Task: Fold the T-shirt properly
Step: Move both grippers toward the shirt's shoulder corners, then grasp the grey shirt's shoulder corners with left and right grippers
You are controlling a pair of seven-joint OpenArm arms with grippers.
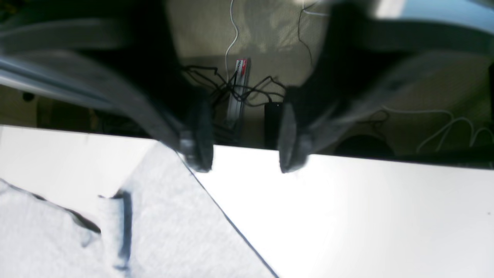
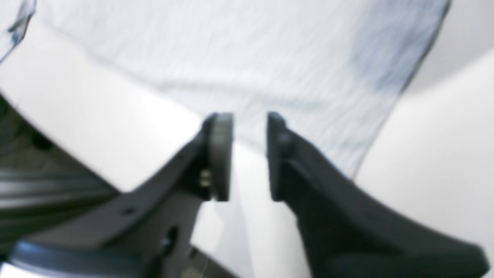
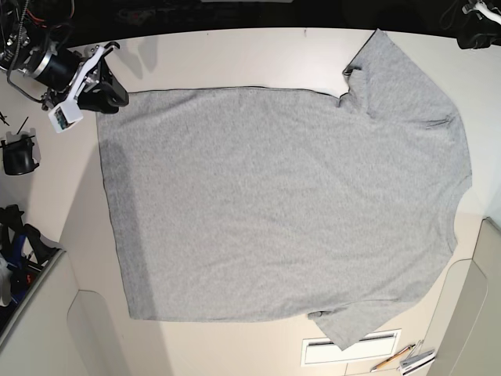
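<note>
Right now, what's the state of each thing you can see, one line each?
T-shirt: spread flat on the table, unfolded, both sleeves out.
Left end effector: open, empty, beside a shirt edge at the table edge.
Right end effector: open, empty, over the shirt's edge.
Table: white, largely covered by the shirt.

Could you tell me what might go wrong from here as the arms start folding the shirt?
1. The right claw stands open at the heather-grey cotton T-shirt's hem corner; it may pinch only one layer.
2. The upper sleeve reaches the white table's far edge and could slip over.
3. The left claw hangs open beside the cloth and may miss it.
</note>
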